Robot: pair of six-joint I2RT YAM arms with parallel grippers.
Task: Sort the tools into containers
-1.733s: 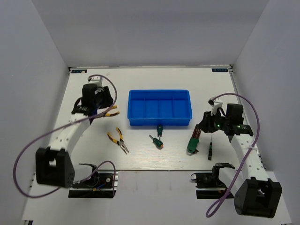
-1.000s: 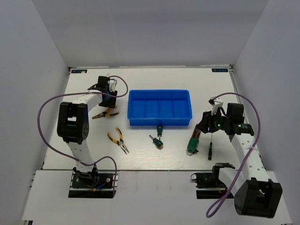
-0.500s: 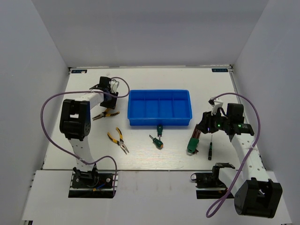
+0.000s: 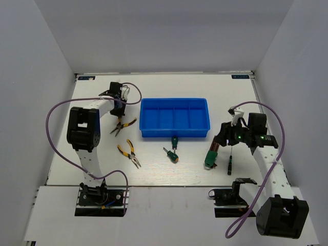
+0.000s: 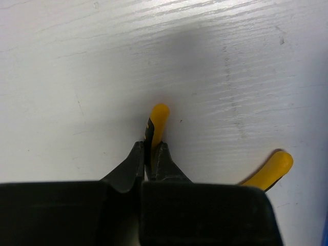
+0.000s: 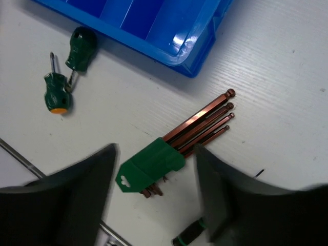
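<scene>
Glossy plastic tray (image 6: 169, 41), coppery metal hex-key set (image 6: 177, 141) (matt green holder (image 6: 151, 164)), smooth yellow-handled pliers (image 5: 158, 120), grained white table (image 5: 230, 77)

both arms, the left arm (image 4: 90, 160) and the right arm (image 4: 267, 165), are white links between chunky black joint housings, each trailed by a looping purple cable (image 4: 47, 128). small green lights (image 4: 237, 137) glow on the right arm's black wrist. the left gripper (image 5: 150, 147) has slim, tapering black fingers; the right gripper (image 6: 155, 151) has broad, curved dark grey ones.
</scene>
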